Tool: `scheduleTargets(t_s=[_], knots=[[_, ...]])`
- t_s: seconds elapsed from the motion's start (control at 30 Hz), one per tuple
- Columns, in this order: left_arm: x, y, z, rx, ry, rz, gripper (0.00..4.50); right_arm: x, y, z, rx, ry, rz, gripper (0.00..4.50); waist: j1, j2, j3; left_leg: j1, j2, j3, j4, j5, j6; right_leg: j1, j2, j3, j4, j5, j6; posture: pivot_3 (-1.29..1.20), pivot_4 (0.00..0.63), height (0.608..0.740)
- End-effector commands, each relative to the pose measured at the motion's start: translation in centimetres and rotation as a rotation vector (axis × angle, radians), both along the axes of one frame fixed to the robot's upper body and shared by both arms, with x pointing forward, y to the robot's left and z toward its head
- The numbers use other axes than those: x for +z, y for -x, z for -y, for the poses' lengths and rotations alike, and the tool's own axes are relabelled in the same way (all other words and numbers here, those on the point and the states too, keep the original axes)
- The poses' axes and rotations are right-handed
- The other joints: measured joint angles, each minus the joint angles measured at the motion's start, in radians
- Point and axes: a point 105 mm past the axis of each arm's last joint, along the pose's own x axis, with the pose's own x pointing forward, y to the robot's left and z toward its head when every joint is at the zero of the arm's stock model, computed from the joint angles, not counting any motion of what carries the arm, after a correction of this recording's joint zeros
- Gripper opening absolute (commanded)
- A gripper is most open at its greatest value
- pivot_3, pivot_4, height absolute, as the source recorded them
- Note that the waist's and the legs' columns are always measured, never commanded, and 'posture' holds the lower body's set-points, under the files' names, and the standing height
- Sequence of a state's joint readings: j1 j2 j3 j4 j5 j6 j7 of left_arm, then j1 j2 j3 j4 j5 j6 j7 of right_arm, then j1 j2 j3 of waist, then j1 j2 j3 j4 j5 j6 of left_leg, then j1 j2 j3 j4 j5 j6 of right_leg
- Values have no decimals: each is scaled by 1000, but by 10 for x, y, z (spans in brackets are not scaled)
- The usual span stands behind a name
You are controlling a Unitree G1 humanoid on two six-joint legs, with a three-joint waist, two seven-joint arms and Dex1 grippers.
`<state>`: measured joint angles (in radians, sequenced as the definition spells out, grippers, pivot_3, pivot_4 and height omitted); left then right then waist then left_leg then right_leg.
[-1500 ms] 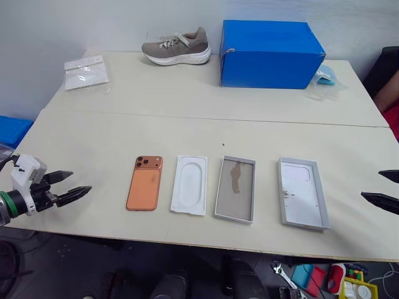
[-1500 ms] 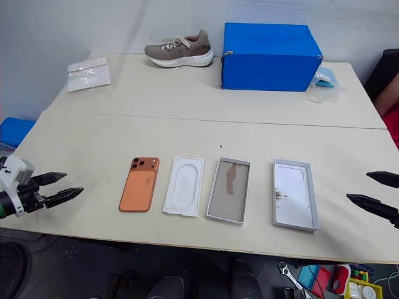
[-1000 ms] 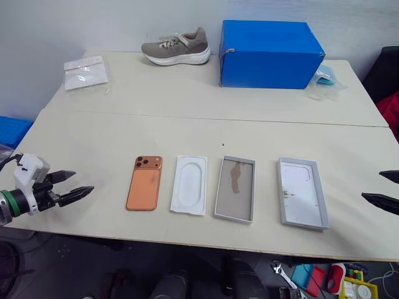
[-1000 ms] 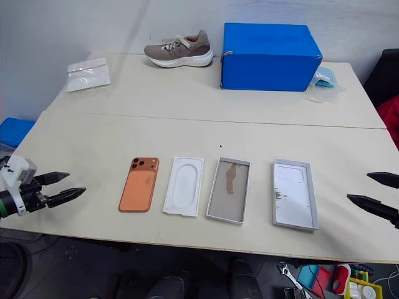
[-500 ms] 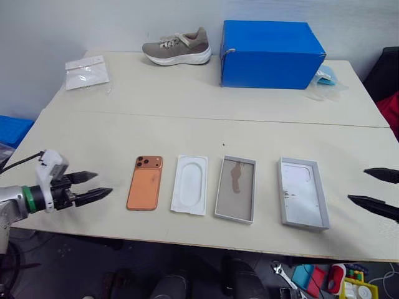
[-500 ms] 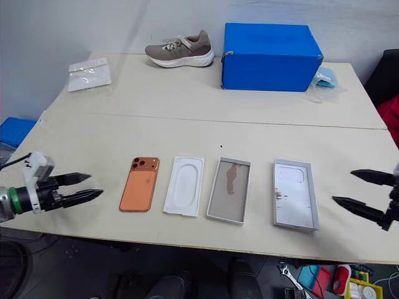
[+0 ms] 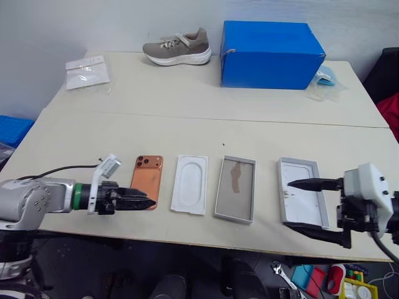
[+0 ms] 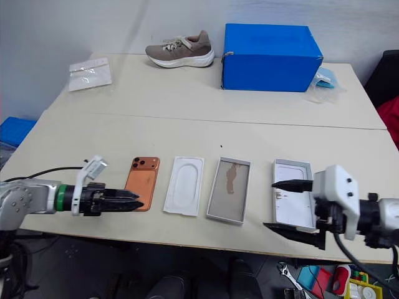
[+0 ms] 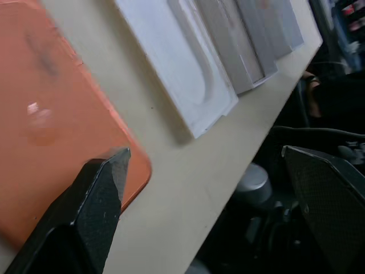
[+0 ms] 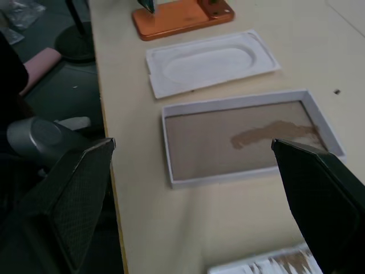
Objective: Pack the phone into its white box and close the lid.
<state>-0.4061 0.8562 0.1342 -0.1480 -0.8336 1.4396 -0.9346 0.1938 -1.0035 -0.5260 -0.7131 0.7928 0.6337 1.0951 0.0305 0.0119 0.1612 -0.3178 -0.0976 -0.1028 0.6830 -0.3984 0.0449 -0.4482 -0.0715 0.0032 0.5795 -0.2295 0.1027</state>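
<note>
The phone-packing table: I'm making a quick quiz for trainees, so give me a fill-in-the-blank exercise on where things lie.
1. The phone lies with its ____ cluster facing up.
2. Between the phone and the white box lies the white ____.
3. Beside the blue box, at the table's far edge, sits a single ____.
4. The lid lies nearest the ____ gripper.

Missing words: camera; insert; shoe; right

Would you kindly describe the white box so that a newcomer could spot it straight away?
On the cream table, four flat things lie in a row along the near edge. The white box is third from the robot's left, between the white insert and the lid. Its inside alone is grey-brown with a darker stain.
</note>
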Motion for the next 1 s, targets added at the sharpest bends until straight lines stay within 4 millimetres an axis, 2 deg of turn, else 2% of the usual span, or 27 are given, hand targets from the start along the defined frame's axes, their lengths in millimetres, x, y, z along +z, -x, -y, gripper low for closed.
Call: scheduleTargets(t_s=[0.03, 0.1, 0.2, 0.43, 0.73, 1.0], knots=[[-3, -6, 11, 13, -23, -23, 4309, 0, 2, -13, 33, -15, 27, 4500, -1, -1, 0, 0, 0, 0, 0, 0, 0, 0, 0, 0, 0, 0, 0, 0, 150, 740], [-7, -9, 17, 19, -36, -49, 3923, -3, 3, -18, 44, -22, 25, 4500, -2, -1, 0, 0, 0, 0, 0, 0, 0, 0, 0, 0, 0, 0, 0, 0, 150, 740], [-8, -7, 25, -6, -17, -124, 2971, -7, 5, -24, 52, -34, 25, 4500, -4, -3, 1, 0, 0, 0, 1, 0, -1, -1, 1, 0, 1, 0, 0, 0, 150, 740], [-14, -19, 32, 8, -42, -194, 2971, -9, 5, -29, 34, -65, 33, 4500, -3, -4, 1, 1, 0, 0, 1, 2, -4, -1, 1, 0, 5, 0, 0, 0, 150, 740], [-20, -28, 34, 42, -84, -237, 2971, -9, 2, -26, 0, -77, 38, 4500, -3, -4, 1, 1, 0, 0, 1, 2, -4, -2, 1, 1, 5, 0, 0, 0, 150, 740], [-29, -38, 49, 64, -29, -284, 2971, -10, 1, -27, -8, -80, 42, 4500, 11, -5, 0, 1, -1, 0, 2, 2, -4, -2, 0, 1, 6, 0, 0, 0, 150, 740]])
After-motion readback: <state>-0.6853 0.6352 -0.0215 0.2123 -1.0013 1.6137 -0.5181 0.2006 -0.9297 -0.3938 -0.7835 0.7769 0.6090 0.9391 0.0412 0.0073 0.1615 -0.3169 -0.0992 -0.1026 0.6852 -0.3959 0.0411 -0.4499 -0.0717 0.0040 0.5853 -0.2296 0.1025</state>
